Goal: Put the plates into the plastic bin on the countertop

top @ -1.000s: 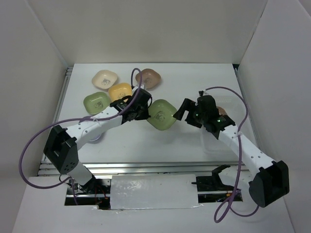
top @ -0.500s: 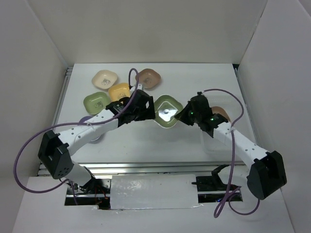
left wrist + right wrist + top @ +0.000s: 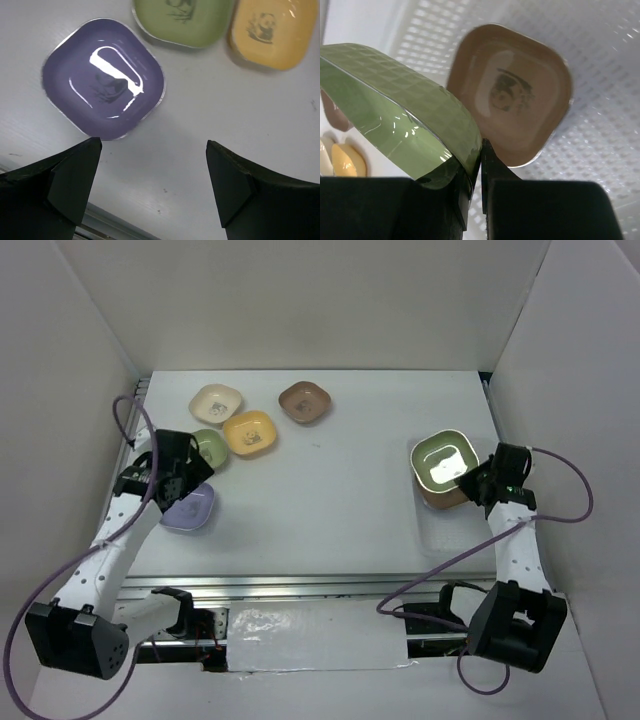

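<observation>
My right gripper (image 3: pixel 478 477) (image 3: pixel 479 150) is shut on the rim of a green plate (image 3: pixel 445 460) (image 3: pixel 400 120). It holds that plate tilted just above a brown plate (image 3: pixel 438 498) (image 3: pixel 512 92) lying in the plastic bin (image 3: pixel 440 532) (image 3: pixel 605 125) at the right of the countertop (image 3: pixel 330 490). My left gripper (image 3: pixel 183 478) (image 3: pixel 152 150) hangs open and empty at the left. It is above bare counter beside a lavender plate (image 3: pixel 188 508) (image 3: pixel 104 84), with another green plate (image 3: pixel 212 445) (image 3: pixel 182 20) just beyond.
Cream (image 3: pixel 217 403), yellow (image 3: pixel 249 432) (image 3: pixel 272 30) and brown (image 3: pixel 304 401) plates lie at the back left. White walls enclose the counter and a metal rail (image 3: pixel 300 585) runs along its near edge. The bin sits close to the right wall.
The left gripper let go of the green plate and drew back to the left. The right gripper closed on that plate and carried it right, over the bin.
</observation>
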